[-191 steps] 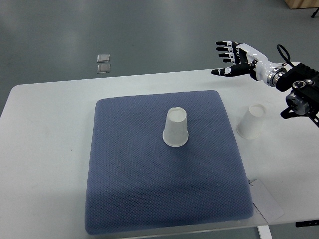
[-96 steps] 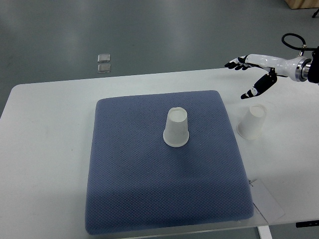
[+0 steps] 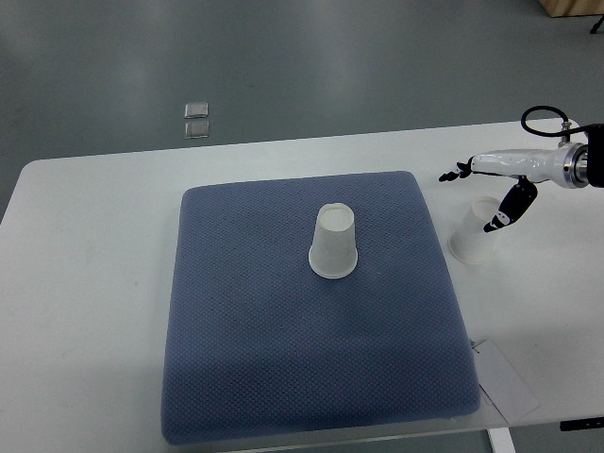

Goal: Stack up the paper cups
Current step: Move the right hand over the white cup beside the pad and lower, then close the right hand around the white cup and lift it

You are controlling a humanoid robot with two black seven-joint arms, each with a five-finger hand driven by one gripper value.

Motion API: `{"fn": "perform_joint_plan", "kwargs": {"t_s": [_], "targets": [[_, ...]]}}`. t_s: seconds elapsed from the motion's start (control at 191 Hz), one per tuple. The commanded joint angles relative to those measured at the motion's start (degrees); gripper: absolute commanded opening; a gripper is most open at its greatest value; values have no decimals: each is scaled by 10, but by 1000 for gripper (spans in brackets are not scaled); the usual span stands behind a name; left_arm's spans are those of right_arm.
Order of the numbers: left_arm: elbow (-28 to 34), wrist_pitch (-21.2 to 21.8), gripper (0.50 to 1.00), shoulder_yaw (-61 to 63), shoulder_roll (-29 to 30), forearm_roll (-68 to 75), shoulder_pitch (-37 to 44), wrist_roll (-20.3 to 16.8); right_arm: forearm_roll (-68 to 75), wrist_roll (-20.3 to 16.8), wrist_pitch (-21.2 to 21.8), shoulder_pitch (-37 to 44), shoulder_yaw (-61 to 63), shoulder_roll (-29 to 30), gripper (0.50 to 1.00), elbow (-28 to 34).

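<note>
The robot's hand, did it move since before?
Yes. The right hand came down toward the paper cup standing off the blue mat; it now straddles that cup's top, fingers open.

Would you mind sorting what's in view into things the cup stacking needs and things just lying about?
Needed: cup on the mat; cup on the table; right hand, open around that cup.

Lying about: blue mat; white card; two floor tiles.

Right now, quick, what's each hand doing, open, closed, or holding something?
Left hand: not in view.
Right hand: open, fingers spread around the upside-down paper cup on the table, not gripping it yet.
</note>
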Motion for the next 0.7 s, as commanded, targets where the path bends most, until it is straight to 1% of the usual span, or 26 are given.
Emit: {"fn": "perform_joint_plan", "kwargs": {"t_s": [0.0,0.167,0.235,0.345,0.512,0.695], "targets": [[0,0,1000,0,0,0,0,0,-15,0,-1,-3,-5,4,907,-9],[0,0,1000,0,0,0,0,0,-21,0,-2,-3,-23,8,893,-25],[0,0,1000,0,0,0,0,0,-21,3,-3,-3,-28,22,877,-46],[0,0,1000,0,0,0,0,0,-21,8,-16,-8,-29,37,866,-70],[0,0,1000,0,0,0,0,0,-22,8,-21,-15,-29,51,840,-75],[0,0,1000,0,0,0,0,0,-23,9,-21,-20,-31,52,829,-80]]}}
